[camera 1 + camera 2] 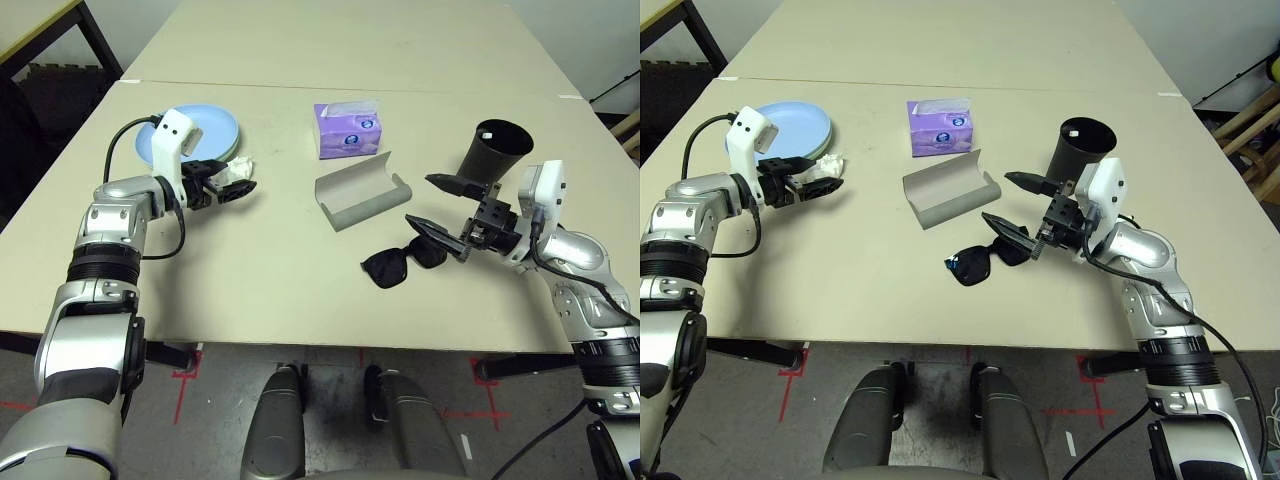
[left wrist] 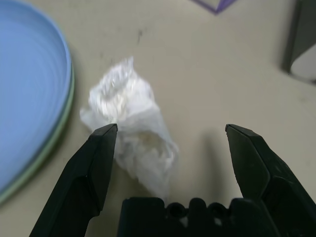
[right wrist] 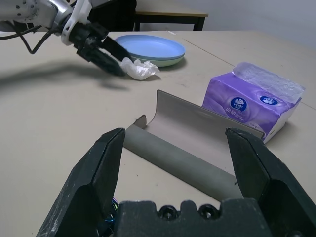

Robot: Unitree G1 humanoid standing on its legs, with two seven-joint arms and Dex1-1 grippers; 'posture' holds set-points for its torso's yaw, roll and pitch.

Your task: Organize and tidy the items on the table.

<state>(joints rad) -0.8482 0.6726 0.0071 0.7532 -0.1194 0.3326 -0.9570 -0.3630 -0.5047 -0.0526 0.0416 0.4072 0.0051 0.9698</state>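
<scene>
A light blue plate stacked on a pale green one (image 1: 190,135) sits at the table's left. A crumpled white tissue wad (image 1: 240,168) lies against the plates' right rim. My left gripper (image 1: 232,180) is open around the wad (image 2: 133,133), which rests close to one finger. Black sunglasses (image 1: 398,264) lie at centre right near the front edge. My right gripper (image 1: 425,200) hovers open just above them, holding nothing. The grey glasses case (image 1: 360,192) lies open to its left, and the black cup (image 1: 497,148) stands behind it.
A purple tissue box (image 1: 347,128) stands behind the case. The beige table (image 1: 260,290) has a seam line across the back. The front middle stretch of tabletop is bare. Dark furniture stands off the far left corner.
</scene>
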